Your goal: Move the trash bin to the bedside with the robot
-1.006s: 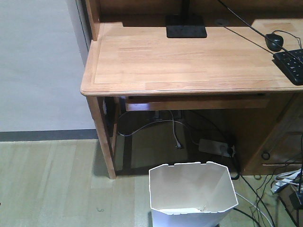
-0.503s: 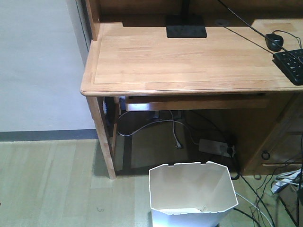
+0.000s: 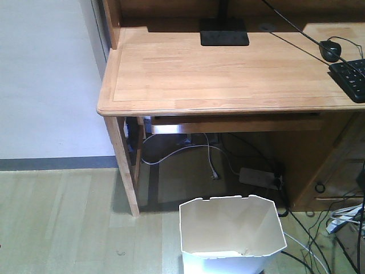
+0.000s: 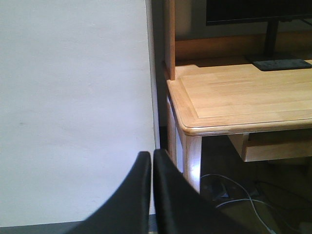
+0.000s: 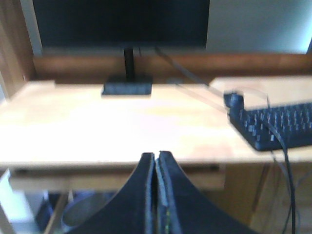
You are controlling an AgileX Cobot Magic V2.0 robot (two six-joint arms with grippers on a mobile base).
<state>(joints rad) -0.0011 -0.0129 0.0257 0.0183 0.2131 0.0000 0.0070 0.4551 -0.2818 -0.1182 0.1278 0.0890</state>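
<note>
The trash bin [image 3: 228,224], white with an angular rim and a cream inside, stands on the floor at the bottom of the front view, just in front of the desk's open underside. Neither gripper touches it. In the left wrist view my left gripper [image 4: 151,154] is shut with nothing in it, facing the white wall and the desk's left corner. In the right wrist view my right gripper [image 5: 156,155] is also shut and empty, level with the desk's front edge. The bedside is out of view.
The light wooden desk [image 3: 217,74] carries a monitor base [image 3: 223,35], a mouse [image 3: 329,50] and a keyboard [image 3: 351,77]. Its left leg [image 3: 124,168] stands near the bin. A power strip [image 3: 259,178] and loose cables [image 3: 333,225] lie under it and to the right. The white wall [image 3: 45,74] is on the left.
The bin and desk keep their places. A dark shape at the right edge of the front view has shifted upward.
</note>
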